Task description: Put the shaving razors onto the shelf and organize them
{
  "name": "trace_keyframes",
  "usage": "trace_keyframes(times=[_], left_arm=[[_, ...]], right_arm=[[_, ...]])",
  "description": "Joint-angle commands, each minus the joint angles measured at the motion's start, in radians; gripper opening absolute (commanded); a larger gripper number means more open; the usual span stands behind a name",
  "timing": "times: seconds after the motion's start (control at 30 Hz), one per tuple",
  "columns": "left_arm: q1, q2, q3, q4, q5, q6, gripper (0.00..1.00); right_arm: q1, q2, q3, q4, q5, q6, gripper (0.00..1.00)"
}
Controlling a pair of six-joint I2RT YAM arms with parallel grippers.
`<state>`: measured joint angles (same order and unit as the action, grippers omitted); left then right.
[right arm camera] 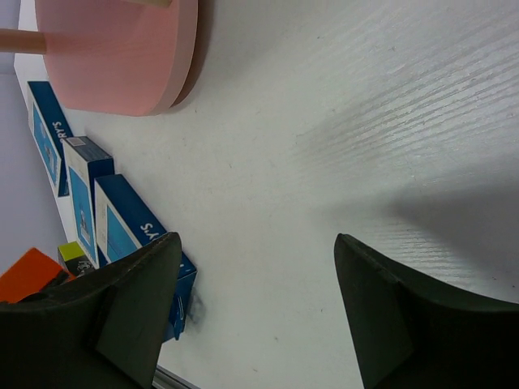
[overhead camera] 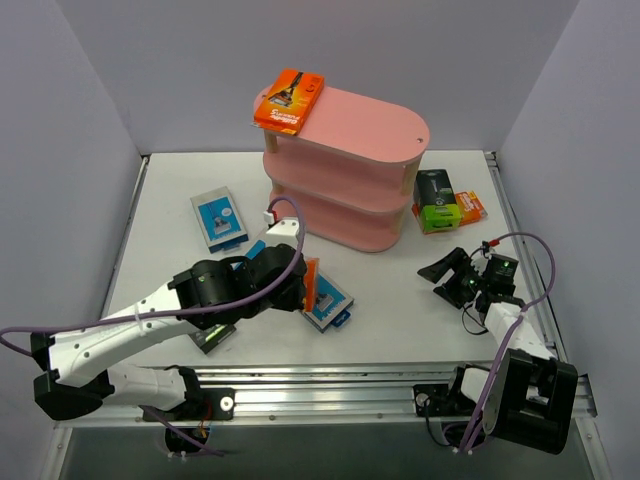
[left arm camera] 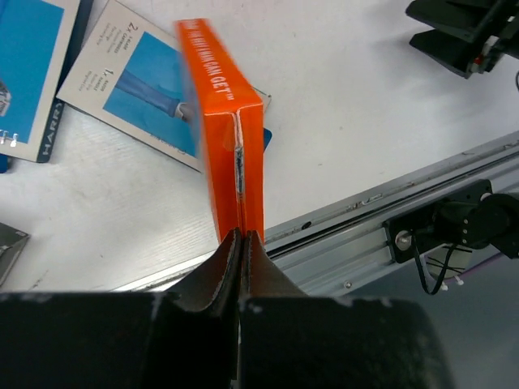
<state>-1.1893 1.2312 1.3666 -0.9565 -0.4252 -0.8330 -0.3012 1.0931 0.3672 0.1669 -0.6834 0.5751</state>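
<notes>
The left arm stretches high over the table (overhead camera: 400,310), its elbow bent, to a spot just in front of the pink shelf (overhead camera: 372,126). The left claw (left arm camera: 242,235) is pressed together, pinching an orange razor pack (left arm camera: 231,121) by its end seam and holding it on edge. In front of the shelf and off to its right, the right arm sits folded. The right claw (right arm camera: 258,243) is spread and holds nothing. Another orange pack (overhead camera: 288,100) lies on the shelf's top board.
</notes>
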Motion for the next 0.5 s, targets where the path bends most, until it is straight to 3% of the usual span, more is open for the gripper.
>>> trace_keyframes(times=[0.0,0.47], left_arm=[[0.005,-0.038,0.08,-0.115,0.005,0.055,0.02],[0.016,-0.044,0.144,-0.361,0.054,0.048,0.02]], right_arm=[[0.004,0.001,-0.008,0.02,-0.025,-0.009,0.72],[0.02,0.005,-0.011,0.023,-0.022,-0.009,0.72]])
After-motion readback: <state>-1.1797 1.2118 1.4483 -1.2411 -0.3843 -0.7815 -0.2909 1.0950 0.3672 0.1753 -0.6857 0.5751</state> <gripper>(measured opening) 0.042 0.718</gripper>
